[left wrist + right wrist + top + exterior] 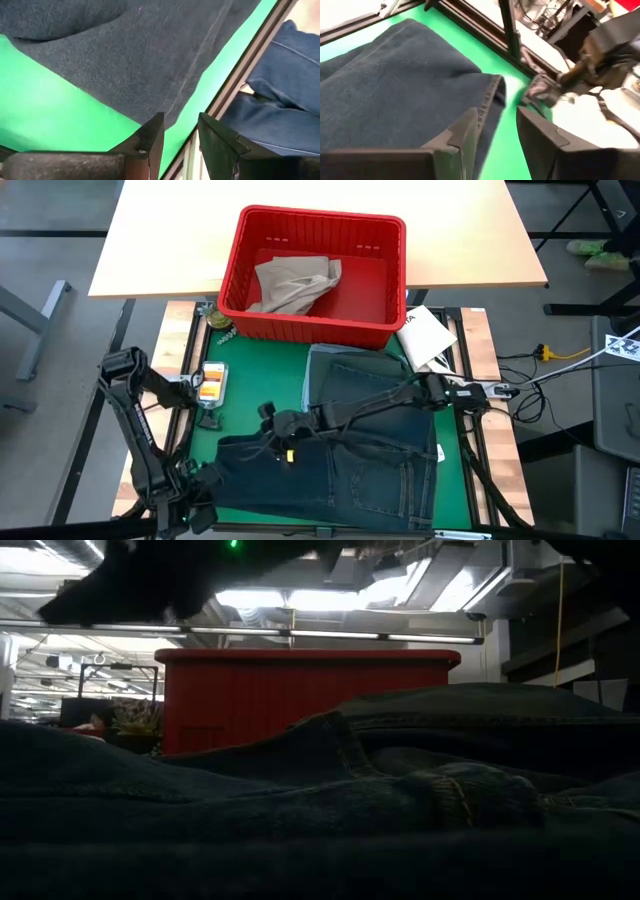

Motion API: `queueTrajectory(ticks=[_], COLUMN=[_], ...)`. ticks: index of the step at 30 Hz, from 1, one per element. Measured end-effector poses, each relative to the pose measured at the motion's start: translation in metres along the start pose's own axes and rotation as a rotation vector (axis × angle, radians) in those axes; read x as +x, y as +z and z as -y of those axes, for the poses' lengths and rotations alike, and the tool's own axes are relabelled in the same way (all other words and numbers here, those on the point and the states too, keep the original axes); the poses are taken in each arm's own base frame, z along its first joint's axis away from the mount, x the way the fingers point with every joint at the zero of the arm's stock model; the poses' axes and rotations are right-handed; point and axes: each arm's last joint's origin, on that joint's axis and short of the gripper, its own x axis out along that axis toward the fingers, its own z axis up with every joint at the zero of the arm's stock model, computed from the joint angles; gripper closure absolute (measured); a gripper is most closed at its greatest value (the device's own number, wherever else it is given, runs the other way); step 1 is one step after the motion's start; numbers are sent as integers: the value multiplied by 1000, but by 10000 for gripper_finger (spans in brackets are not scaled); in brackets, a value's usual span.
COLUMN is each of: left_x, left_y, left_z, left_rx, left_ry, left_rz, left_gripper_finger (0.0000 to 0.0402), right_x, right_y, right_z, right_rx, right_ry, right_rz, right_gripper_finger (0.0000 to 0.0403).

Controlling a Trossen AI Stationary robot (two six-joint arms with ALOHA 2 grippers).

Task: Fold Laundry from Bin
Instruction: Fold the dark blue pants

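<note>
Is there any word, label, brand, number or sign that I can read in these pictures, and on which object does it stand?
No text can be read in any view.
Orange and white packet on the table's left side: it has print, but it is too small to read.
White packet beside the red bin: no print shows.
Jeans: no label or brand tag shows.
Black and white marker at the picture's right edge: a pattern, no letters.

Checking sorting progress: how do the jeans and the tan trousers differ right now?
The jeans are dark blue denim, spread flat on the green mat; the tan trousers are light khaki, crumpled. The jeans lie outside the red bin; the tan trousers lie inside it. Neither is folded.
</note>
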Motion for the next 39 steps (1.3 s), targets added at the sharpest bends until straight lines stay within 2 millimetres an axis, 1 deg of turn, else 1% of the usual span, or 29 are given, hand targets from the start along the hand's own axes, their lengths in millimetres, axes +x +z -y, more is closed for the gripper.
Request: queueTrajectory(ticks=[2, 8, 13, 15, 18, 26, 30, 33, 37, 39], left_x=[5, 20, 29, 34, 42, 63, 65, 65, 65, 64], left_y=[-2, -6, -9, -10, -12, -18, -21, -23, -20, -19], left_z=[0, 2, 6, 7, 8, 13, 18, 20, 21, 22], left_rx=[7, 40, 44, 45, 47, 42, 39, 53, 45, 54], left_ry=[17, 49, 37, 42, 51, 39, 9, -7, -22, -34], left_rz=[3, 11, 8, 9, 11, -1, -68, -116, -115, -104], left_gripper_finger=[288, 288, 288, 288, 288, 288, 288, 288, 298, 308], right_x=[7, 24, 32, 36, 39, 39, 39, 38, 38, 37], right_y=[-6, -17, -22, -27, -33, -43, -52, -56, -57, -53], right_z=[1, -4, -7, -9, -13, -16, -19, -21, -22, -20], right_rx=[35, 113, 136, 163, 193, 199, 195, 192, 185, 167], right_ry=[1, -26, -44, -40, -22, -47, -50, -50, -38, -25], right_rz=[29, 104, 149, 143, 105, -30, -140, -184, -200, -183], right_gripper_finger=[265, 265, 265, 265, 265, 265, 265, 265, 265, 265])
